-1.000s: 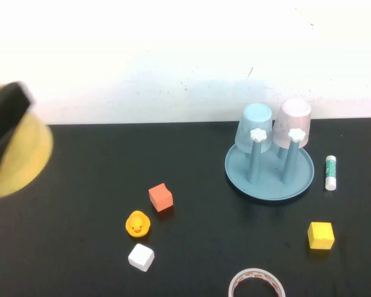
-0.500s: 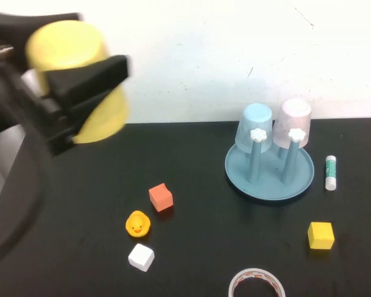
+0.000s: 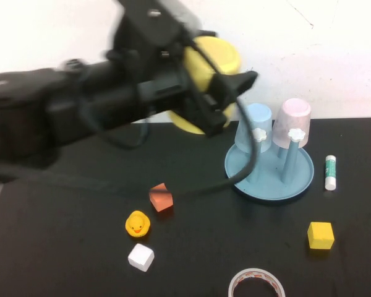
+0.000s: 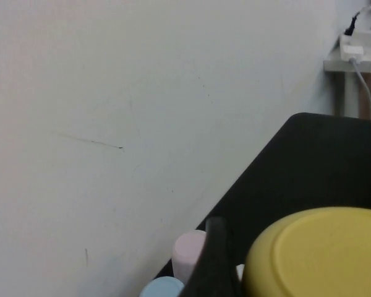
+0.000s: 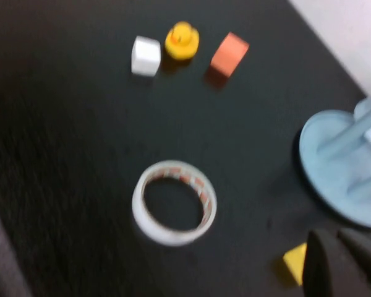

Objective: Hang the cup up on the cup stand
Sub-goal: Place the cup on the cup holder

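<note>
Change: the left gripper (image 3: 213, 86) has swung in from the far left edge of the tabletop (image 3: 68, 247) and now hangs high, just left of the cup stand (image 3: 269, 179).
Cup: the yellow cup (image 3: 207, 77) is carried upside down in the air, base up, not yet over any peg.
Left fingers: closed on the yellow cup, one dark finger crossing its side.
Meaning for task: transport looks nearly done; lowering onto a peg remains (my reading, not a thing seen).
Cup stand, contents: pale blue cup (image 3: 255, 127) and pale pink cup (image 3: 293, 122), both inverted on the rear pegs; two front pegs with white flower caps (image 3: 258, 135) stand bare.
Right gripper (image 5: 343, 263): seen only from its own wrist camera, above the tape roll (image 5: 174, 202) side of the tabletop; its fingers are shut.
Loose items: rubber duck (image 3: 137, 224), orange cube (image 3: 161, 197), white cube (image 3: 141, 257), yellow cube (image 3: 321, 236), glue stick (image 3: 331, 172).
</note>
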{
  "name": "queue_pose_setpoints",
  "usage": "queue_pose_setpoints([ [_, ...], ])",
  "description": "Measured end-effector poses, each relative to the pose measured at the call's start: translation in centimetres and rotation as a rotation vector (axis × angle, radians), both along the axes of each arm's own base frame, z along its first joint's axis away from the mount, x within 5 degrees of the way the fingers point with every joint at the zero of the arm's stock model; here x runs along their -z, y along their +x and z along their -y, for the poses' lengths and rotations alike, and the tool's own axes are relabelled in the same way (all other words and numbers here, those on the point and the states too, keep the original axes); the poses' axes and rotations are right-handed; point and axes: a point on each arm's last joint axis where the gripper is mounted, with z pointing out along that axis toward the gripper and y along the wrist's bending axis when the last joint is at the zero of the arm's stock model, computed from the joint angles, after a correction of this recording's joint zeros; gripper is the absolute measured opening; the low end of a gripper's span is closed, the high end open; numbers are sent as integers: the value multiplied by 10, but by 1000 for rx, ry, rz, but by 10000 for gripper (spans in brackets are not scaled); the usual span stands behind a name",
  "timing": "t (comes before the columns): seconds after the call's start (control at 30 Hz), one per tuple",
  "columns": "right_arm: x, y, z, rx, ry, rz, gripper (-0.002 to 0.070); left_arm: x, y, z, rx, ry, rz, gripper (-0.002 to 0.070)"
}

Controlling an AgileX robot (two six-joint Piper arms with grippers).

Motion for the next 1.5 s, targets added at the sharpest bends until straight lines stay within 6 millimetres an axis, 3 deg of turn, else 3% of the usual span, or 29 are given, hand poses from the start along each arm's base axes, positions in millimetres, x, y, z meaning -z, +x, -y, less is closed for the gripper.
queue_pose_setpoints([
  [0.17,12,-1,4,21,-54,-43,-1,20,34,24,8,5,-72,548],
  [0.57,18,-1,9,56,-119,-79,-1,95,104,72,38,42,-222,548],
  [0.8,18,-1,9,56,-119,-79,-1,104,130,88,36,23,-204,548],
  [0.97,18,-2,9,56,-118,-81,-1,105,144,97,44,-4,-194,548],
  [1.17,18,-2,9,56,-118,-81,-1,131,154,105,58,10,-231,548],
  [1.3,18,-2,9,56,-119,-81,-1,147,157,107,61,23,-257,548],
  [1.5,18,-2,9,56,-119,-81,-1,148,153,111,124,11,-263,548],
])
